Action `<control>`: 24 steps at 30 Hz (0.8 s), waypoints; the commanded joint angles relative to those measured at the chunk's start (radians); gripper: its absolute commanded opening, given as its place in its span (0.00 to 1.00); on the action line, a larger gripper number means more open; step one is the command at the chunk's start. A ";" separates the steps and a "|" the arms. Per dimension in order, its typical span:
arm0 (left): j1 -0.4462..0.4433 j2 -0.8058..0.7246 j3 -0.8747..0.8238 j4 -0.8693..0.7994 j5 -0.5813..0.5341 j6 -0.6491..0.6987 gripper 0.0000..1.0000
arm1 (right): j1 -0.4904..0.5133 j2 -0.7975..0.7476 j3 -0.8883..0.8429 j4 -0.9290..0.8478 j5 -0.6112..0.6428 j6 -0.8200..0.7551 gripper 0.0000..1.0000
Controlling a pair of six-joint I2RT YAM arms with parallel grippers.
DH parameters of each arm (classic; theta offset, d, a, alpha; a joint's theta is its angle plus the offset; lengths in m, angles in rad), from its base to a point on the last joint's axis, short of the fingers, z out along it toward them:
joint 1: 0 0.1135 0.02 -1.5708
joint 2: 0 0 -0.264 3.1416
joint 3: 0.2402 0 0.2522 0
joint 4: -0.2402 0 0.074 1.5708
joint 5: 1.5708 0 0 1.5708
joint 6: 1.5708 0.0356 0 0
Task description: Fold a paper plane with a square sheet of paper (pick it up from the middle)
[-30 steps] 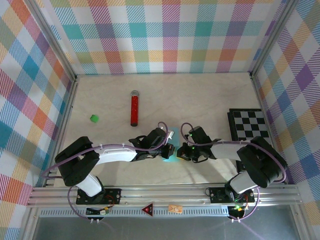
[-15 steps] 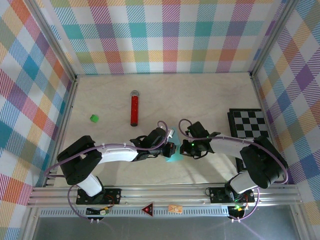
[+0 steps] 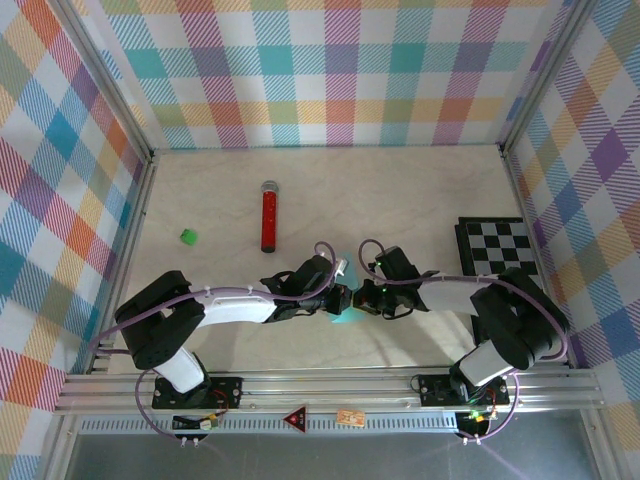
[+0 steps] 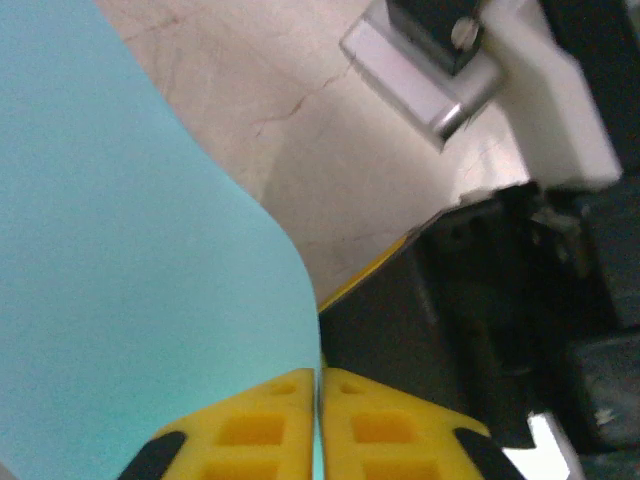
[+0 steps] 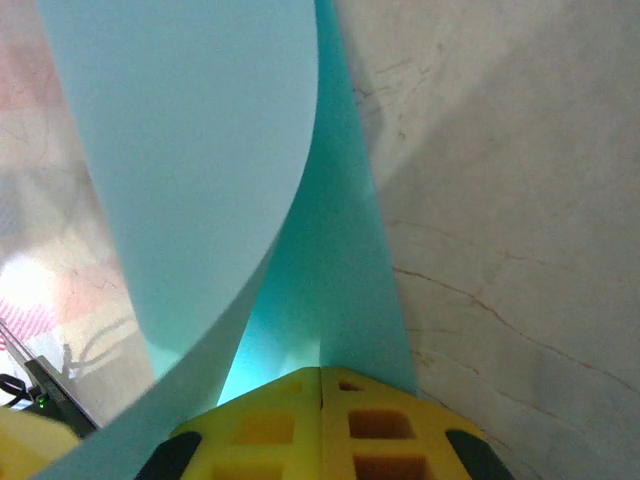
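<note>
The square sheet of paper (image 3: pixel 345 313) is light cyan and hangs bunched just above the table, near the front middle, between my two grippers. My left gripper (image 3: pixel 341 298) is shut on it. In the left wrist view its yellow pads (image 4: pixel 250 425) pinch a thin cyan edge, and the sheet (image 4: pixel 120 260) spreads out to the left. My right gripper (image 3: pixel 364 298) faces it almost tip to tip. Its pads (image 5: pixel 380 420) are shut on the paper (image 5: pixel 200 150), which curls over in two layers. Whether the paper has the shape of a paper plane I cannot tell.
A red glittery tube (image 3: pixel 268 217) lies at the back left of centre, with a small green block (image 3: pixel 187 237) to its left. The black-and-white checkered board (image 3: pixel 500 250) lies against the right wall. Plaid walls close in three sides.
The right gripper drew slightly away to the right, then came back tight against the left gripper. The paper stayed pinched between both, and the left arm barely moved.
</note>
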 commanded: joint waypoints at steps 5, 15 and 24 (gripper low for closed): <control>0.010 0.000 -0.009 -0.067 0.008 0.044 0.23 | -0.003 0.016 -0.026 -0.018 0.022 0.014 0.04; 0.009 0.017 -0.003 -0.042 0.059 0.063 0.24 | -0.003 0.021 -0.024 -0.004 0.008 0.019 0.04; 0.010 0.019 0.020 -0.126 0.021 0.132 0.20 | -0.003 0.027 -0.030 0.011 0.005 0.026 0.04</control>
